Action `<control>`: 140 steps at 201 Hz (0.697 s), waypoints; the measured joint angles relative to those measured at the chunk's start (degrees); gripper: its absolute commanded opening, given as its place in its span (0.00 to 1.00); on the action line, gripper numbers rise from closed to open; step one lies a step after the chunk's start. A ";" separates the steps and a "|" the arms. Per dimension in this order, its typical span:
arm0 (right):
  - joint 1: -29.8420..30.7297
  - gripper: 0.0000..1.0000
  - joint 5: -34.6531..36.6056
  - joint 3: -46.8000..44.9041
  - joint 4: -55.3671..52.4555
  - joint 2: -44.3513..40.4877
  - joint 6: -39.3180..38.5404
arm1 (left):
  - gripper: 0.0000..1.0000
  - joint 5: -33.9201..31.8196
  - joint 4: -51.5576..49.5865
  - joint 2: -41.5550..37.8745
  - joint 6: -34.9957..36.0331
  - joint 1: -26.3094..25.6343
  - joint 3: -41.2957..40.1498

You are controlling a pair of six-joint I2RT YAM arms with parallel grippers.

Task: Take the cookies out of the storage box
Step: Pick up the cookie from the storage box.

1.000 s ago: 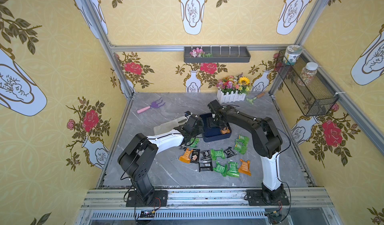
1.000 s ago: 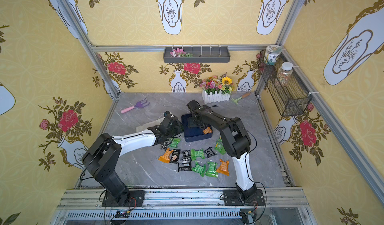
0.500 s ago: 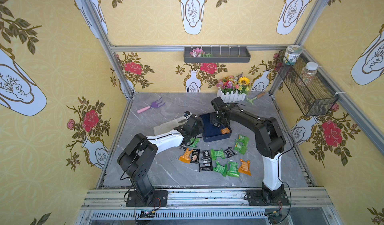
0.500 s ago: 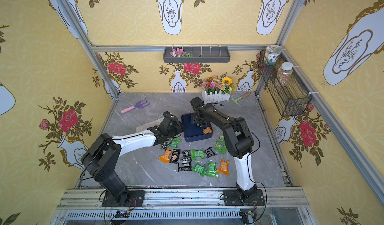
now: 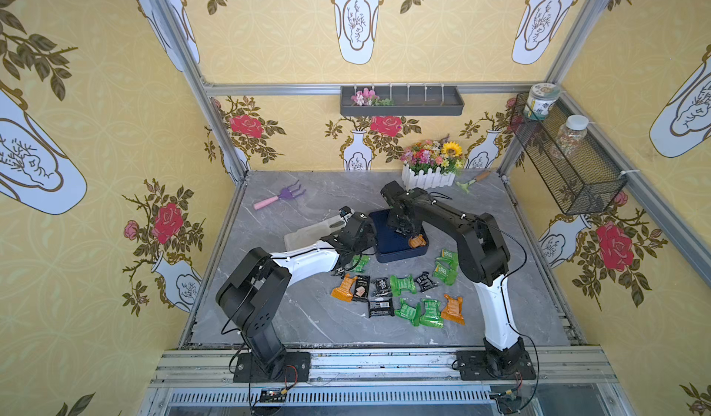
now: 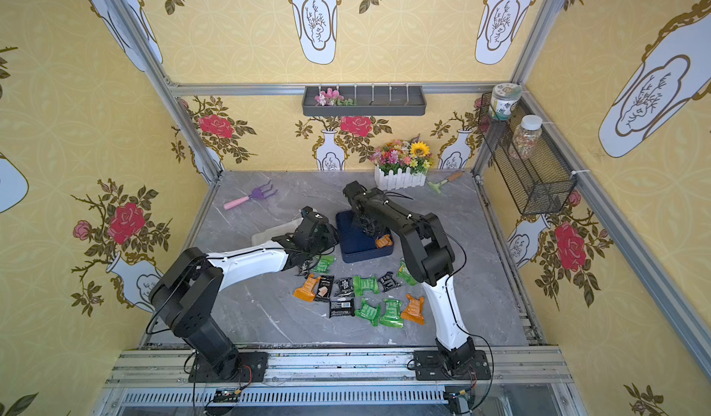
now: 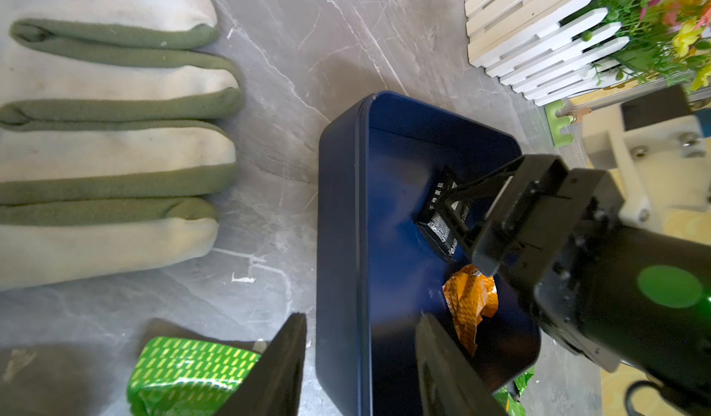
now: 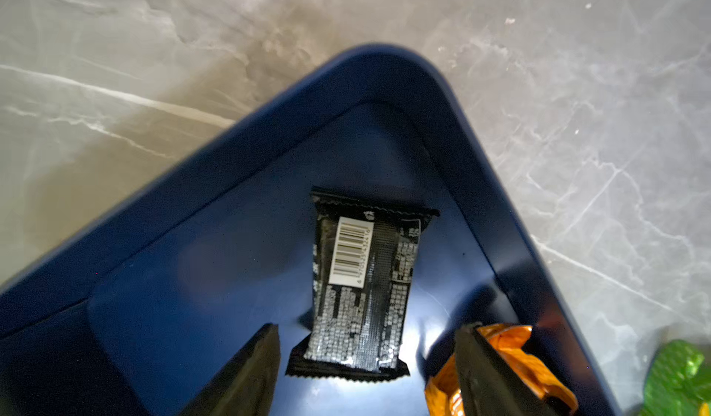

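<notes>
The navy storage box (image 5: 388, 243) sits near the middle of the grey surface (image 5: 304, 318), a little toward its far edge. Most of its load is already out: a scatter of green, black and orange cookie packets (image 5: 403, 284) lies between the box and the surface's near edge. Two are left inside. A black packet (image 8: 361, 275) lies flat on the box floor, barcode up, and a crumpled orange packet (image 8: 515, 352) is bunched in the corner just beside it.

The right pincer (image 8: 367, 329) reaches down into the box with its jaws released, one on each side of the black packet's nearer end and clear of it on both sides (one jaw looks close against the orange wrapper, perhaps brushing it). That straddle reads as the set-up for a pinch across the packet's narrow width, a sensible axis for a flat, slippery sachet. Closing might catch the orange foil too, so that jaw wants to close inboard of it.

The left pincer (image 7: 363, 318) stands astride the box's wall on the side toward the surface's left edge, one jaw outside and one inside. It is unclenched as far as the left wrist view shows, with blue visible between the inner jaw and the wall. Its place there looks like a brace, to keep the light box from sliding or lifting while the other arm picks. A garden glove (image 7: 115, 145) lies flat just beyond it.
</notes>
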 measured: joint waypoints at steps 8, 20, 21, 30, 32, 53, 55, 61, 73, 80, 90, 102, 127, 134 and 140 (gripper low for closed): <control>-0.09 0.71 0.00 0.24 0.02 0.55 0.00 | 0.51 0.00 0.04 0.00 -0.02 0.00 0.00; -0.26 0.68 -0.02 0.28 -0.13 1.01 0.02 | 0.51 0.00 0.07 0.00 -0.31 0.00 0.00; -0.28 0.68 -0.02 0.28 -0.15 1.03 0.04 | 0.51 0.00 0.07 0.00 -0.33 0.00 0.00; -0.42 0.67 -0.02 0.28 -0.22 1.27 0.28 | 0.51 0.00 0.07 0.00 -0.33 0.00 0.00; -0.46 0.66 -0.02 0.28 -0.22 1.33 0.33 | 0.51 0.00 0.07 0.00 -0.33 0.00 0.00; -0.66 0.62 -0.35 0.28 -0.04 1.95 0.61 | 0.50 -0.02 0.13 -0.07 -0.35 0.00 -0.15; -0.72 0.62 -0.39 0.28 -0.04 2.03 0.63 | 0.50 -0.02 0.11 -0.07 -0.37 0.00 -0.17; -0.79 0.59 -0.46 0.28 -0.04 2.14 0.63 | 0.50 -0.02 0.11 -0.11 -0.37 0.00 -0.28; -0.94 0.55 -0.81 0.28 0.07 2.25 0.61 | 0.50 -0.02 0.11 -0.11 -0.39 0.00 -0.35; -0.94 0.53 -0.83 0.28 0.17 2.27 0.61 | 0.50 -0.02 0.11 -0.11 -0.39 0.00 -0.35; -0.94 0.50 -0.94 0.28 0.22 2.36 0.59 | 0.49 -0.02 0.13 -0.11 -0.42 0.00 -0.35; -0.98 0.46 -0.98 0.28 0.20 2.38 0.35 | 0.49 -0.02 0.13 -0.11 -0.59 0.00 -0.37; -1.05 0.38 -1.01 -0.04 0.85 2.36 0.00 | 0.49 -0.04 0.13 -0.11 -0.79 0.00 -0.37; -1.05 0.37 -0.98 -0.31 1.16 2.23 0.00 | 0.49 -0.04 0.13 -0.11 -0.79 0.00 -0.37; -1.05 0.37 -0.98 -0.63 1.42 1.97 -0.07 | 0.49 -0.04 0.13 -0.11 -0.79 0.00 -0.37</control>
